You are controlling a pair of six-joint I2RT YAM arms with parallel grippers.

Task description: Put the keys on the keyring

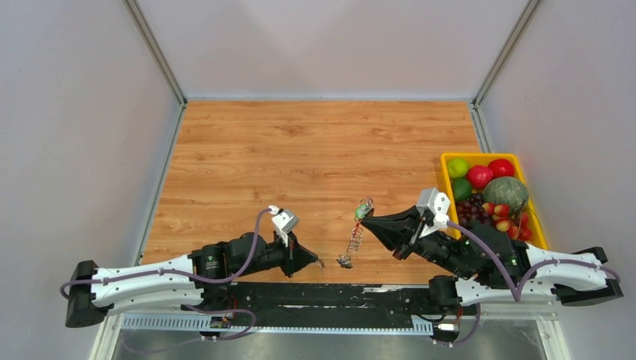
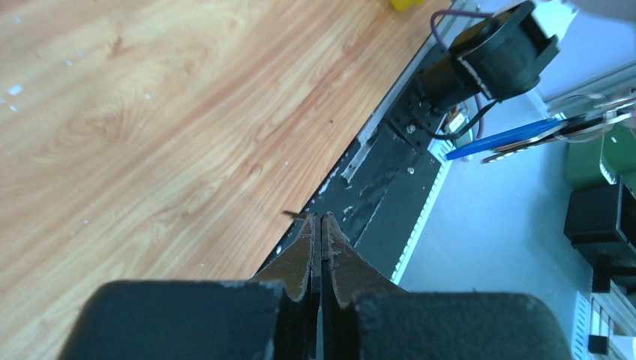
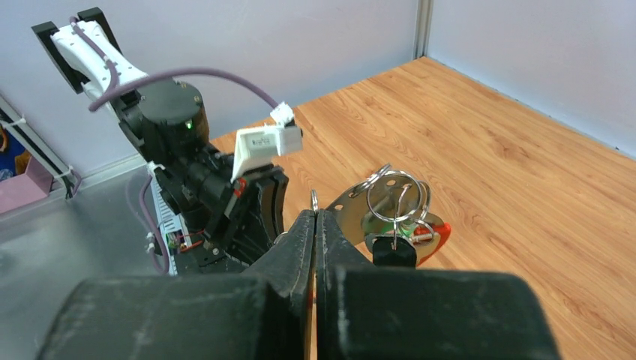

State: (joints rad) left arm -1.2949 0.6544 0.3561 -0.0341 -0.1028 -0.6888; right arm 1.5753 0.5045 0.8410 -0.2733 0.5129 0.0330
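Two robot arms work over a wooden table (image 1: 300, 150), where a yellow bin (image 1: 444, 174) of fruit (image 1: 505, 191) sits at the right edge. Just left of the bin, the right pincer (image 1: 369, 217) is clenched on the top of the keyring (image 1: 354, 238), pinching a small silver loop between its closed tips. From that grip the coiled silvery chain hangs away from the bin, its green tag right at the tips and its lower end reaching down toward the table. Seen from the right wrist, the right pincer (image 3: 315, 217) has no gap between its tips. Beside them bunch the keyring's (image 3: 394, 201) overlapping silver rings, with a red piece behind them on the side toward the back of the table. A key (image 3: 394, 253) with a black head dangles from those rings, so at least one is already on; how many more are threaded there cannot be made out. Farther left of the bin, beyond the chain's lower end, the left pincer (image 1: 319, 263) lies low over the table and points back toward the bin. In its own wrist view the left pincer (image 2: 321, 219) is clamped tight, and a thin dark sliver (image 2: 295, 214) pokes out sideways at the tips, too small to identify. The two pincers stand apart, with the hanging chain between them.
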